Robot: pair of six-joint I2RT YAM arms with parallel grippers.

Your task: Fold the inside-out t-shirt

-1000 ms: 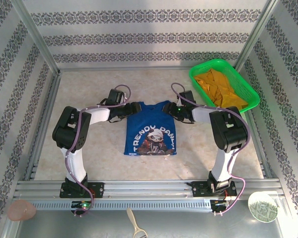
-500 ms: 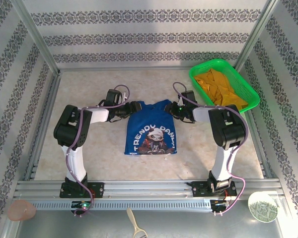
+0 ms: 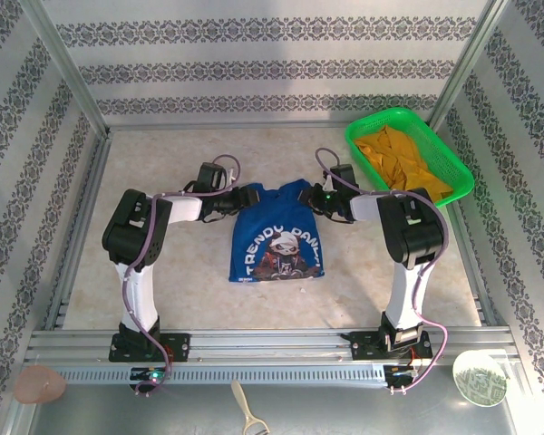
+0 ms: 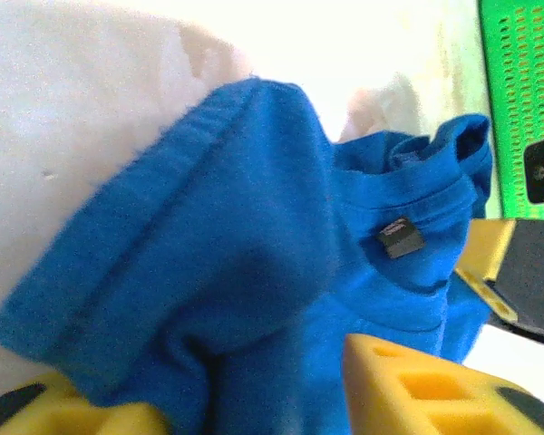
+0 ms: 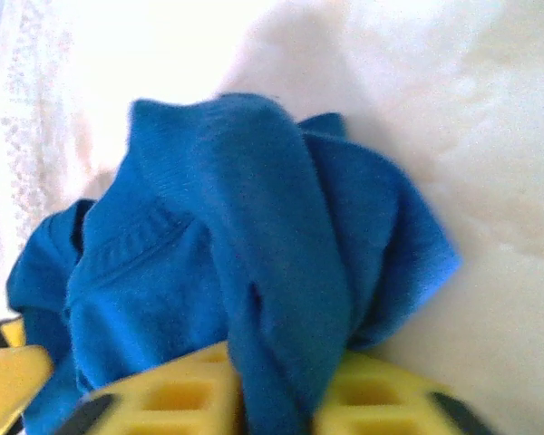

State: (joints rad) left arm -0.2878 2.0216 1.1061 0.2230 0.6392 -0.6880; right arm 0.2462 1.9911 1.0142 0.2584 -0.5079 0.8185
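Note:
The inside-out t-shirt is royal blue and lies flat mid-table, with white lettering and a picture facing up. My left gripper is at its left shoulder. In the left wrist view a bunched fold of the t-shirt fills the gap between the yellow fingers of the left gripper. My right gripper is at the right shoulder. There a ridge of the t-shirt is pinched tightly between the fingers of the right gripper. A dark neck label shows at the collar.
A green basket holding an orange-yellow garment stands at the back right, close to my right arm. Patterned walls and metal frame posts enclose the table. A rail runs along the near edge.
Both grippers have closed on the shirt's shoulders, the right one down to a tight pinch. The shoulder corners are bunched inward and the shirt's top edge looks narrower.

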